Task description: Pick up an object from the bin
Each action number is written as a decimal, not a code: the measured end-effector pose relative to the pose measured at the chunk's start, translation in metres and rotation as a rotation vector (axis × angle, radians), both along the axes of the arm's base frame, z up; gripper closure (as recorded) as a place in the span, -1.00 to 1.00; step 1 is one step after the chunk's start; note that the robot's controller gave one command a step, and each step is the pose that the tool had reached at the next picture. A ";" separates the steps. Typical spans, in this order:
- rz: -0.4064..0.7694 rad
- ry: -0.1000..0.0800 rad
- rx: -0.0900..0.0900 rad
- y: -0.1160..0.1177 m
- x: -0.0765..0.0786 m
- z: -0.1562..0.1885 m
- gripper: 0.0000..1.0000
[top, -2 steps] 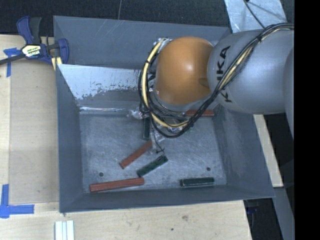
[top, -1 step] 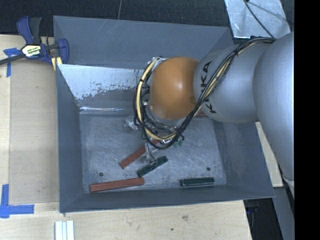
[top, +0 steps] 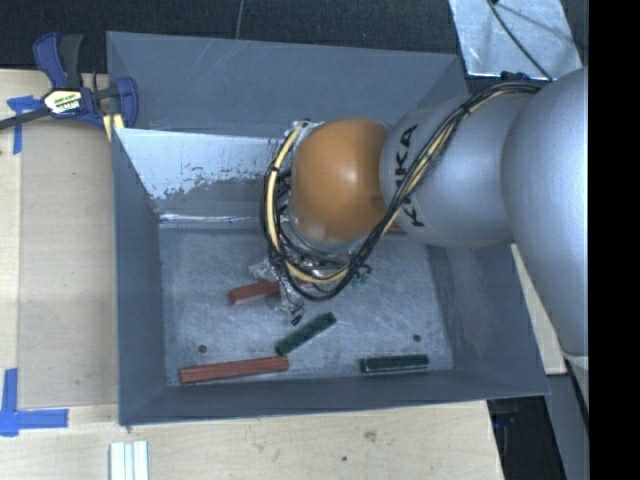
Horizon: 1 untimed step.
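My gripper (top: 286,293) is low in the middle of the bin, mostly hidden under the orange dome and cables on the wrist. A short red-brown piece (top: 250,293) lies on the floor just to its left, touching or nearly touching it. Just below the gripper and a little to its right lies a small dark green stick (top: 306,333), slanted. Nothing can be seen held in the gripper.
A long red-brown bar (top: 233,370) lies along the bin's front wall at the left. A dark green bar (top: 393,365) lies along the same wall at the right. The arm covers the bin's right rear part.
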<state>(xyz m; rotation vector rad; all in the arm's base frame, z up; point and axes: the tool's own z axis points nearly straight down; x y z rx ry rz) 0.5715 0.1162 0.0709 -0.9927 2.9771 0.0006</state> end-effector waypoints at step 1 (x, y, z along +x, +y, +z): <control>0.000 0.000 0.000 0.000 0.000 0.000 1.00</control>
